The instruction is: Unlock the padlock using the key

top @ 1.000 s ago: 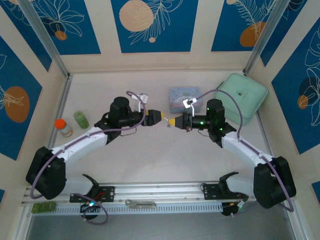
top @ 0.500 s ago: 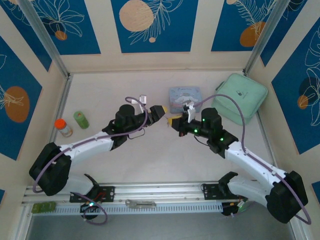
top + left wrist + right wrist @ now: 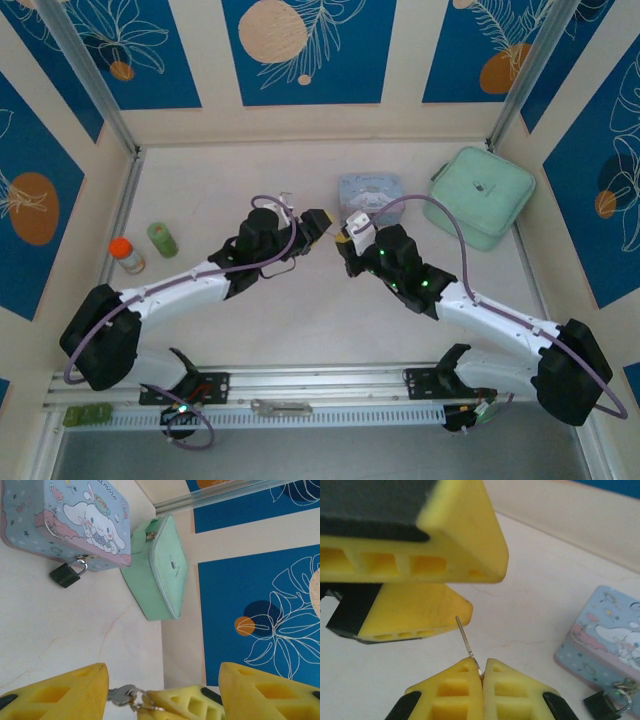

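My right gripper [image 3: 482, 665] is shut on the key [image 3: 466, 639], whose thin blade sticks up from between its fingertips. The key's silvery ring end [image 3: 120, 695] hangs beside those yellow fingers. My left gripper [image 3: 162, 674] is open, and the right gripper's tips and the key sit between its two wide-spread fingers [image 3: 415, 535]. In the top view the left gripper [image 3: 322, 222] and right gripper [image 3: 343, 243] meet tip to tip in front of the tin. The small black padlock [image 3: 65, 575] hangs from the hasp of the pale-blue cartoon tin [image 3: 75, 520]. It shows again as the padlock [image 3: 602, 702] at the lower right.
A mint-green zip case [image 3: 480, 195] lies at the back right, close to the tin [image 3: 370, 195]. An orange-capped bottle [image 3: 125, 255] and a green one [image 3: 160, 238] stand at the left. A flat metal bar [image 3: 280, 407] rests on the front rail.
The right arm has turned its gripper almost on the spot, keeping the key up against the left gripper. The left gripper has shifted slightly to the back right.
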